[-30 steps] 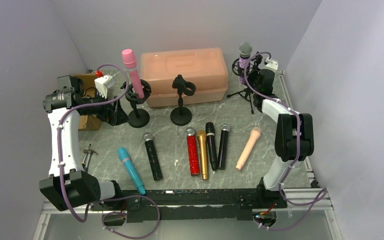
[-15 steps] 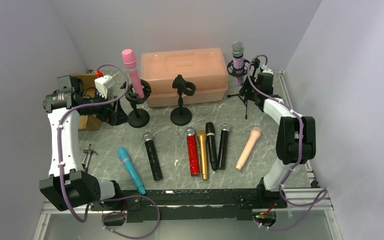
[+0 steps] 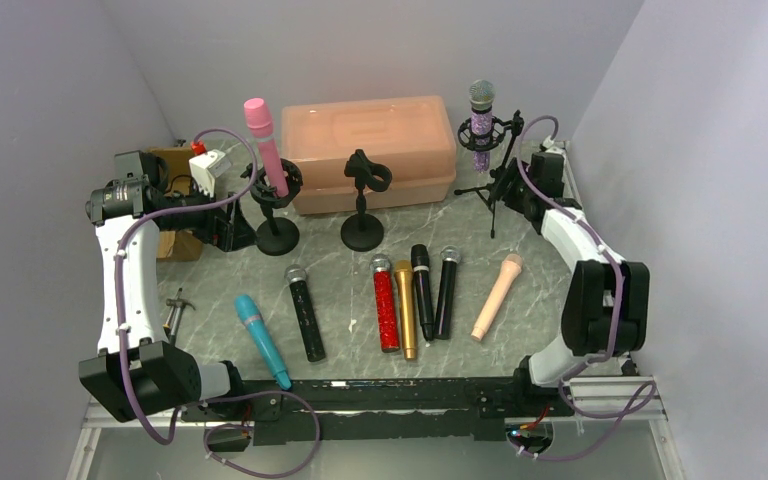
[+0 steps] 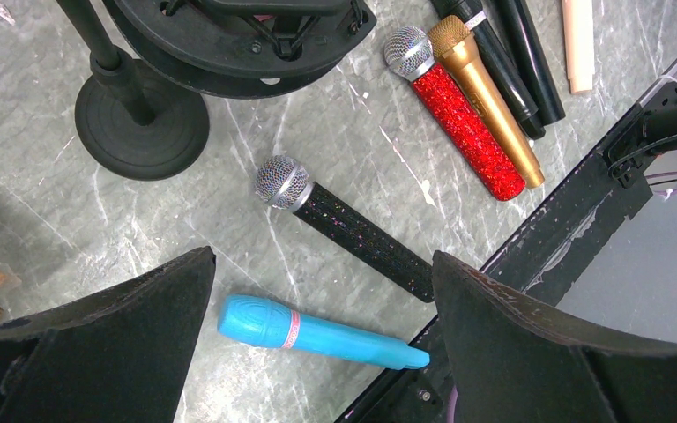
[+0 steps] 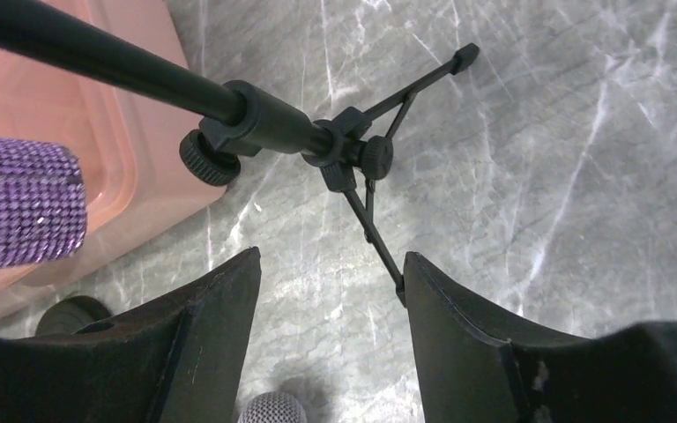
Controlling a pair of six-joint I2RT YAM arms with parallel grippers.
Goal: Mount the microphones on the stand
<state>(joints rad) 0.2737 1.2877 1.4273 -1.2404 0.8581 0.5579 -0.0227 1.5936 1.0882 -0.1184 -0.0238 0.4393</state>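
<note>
A pink microphone (image 3: 264,145) stands in the left stand (image 3: 275,200). The middle stand (image 3: 363,195) holds nothing. A purple glitter microphone (image 3: 481,120) stands upright in the tripod stand (image 3: 490,185); both show in the right wrist view, the microphone (image 5: 22,211) and the stand (image 5: 317,141). Teal (image 3: 262,340), black glitter (image 3: 306,313), red glitter (image 3: 386,305), gold (image 3: 406,310), two black (image 3: 434,290) and peach (image 3: 497,297) microphones lie on the table. My left gripper (image 3: 232,228) is open and empty beside the left stand, above the teal microphone (image 4: 308,330). My right gripper (image 3: 513,190) is open and empty, just right of the tripod.
A peach plastic box (image 3: 370,150) stands at the back behind the stands. A cardboard box (image 3: 175,245) and a small tool (image 3: 173,315) sit at the left. A black rail (image 3: 390,395) runs along the near edge. Walls close in left and right.
My right gripper has let go of the purple glitter microphone's stand and drawn back to the right. The microphone still stands upright in the tripod stand. The left arm has not moved.
</note>
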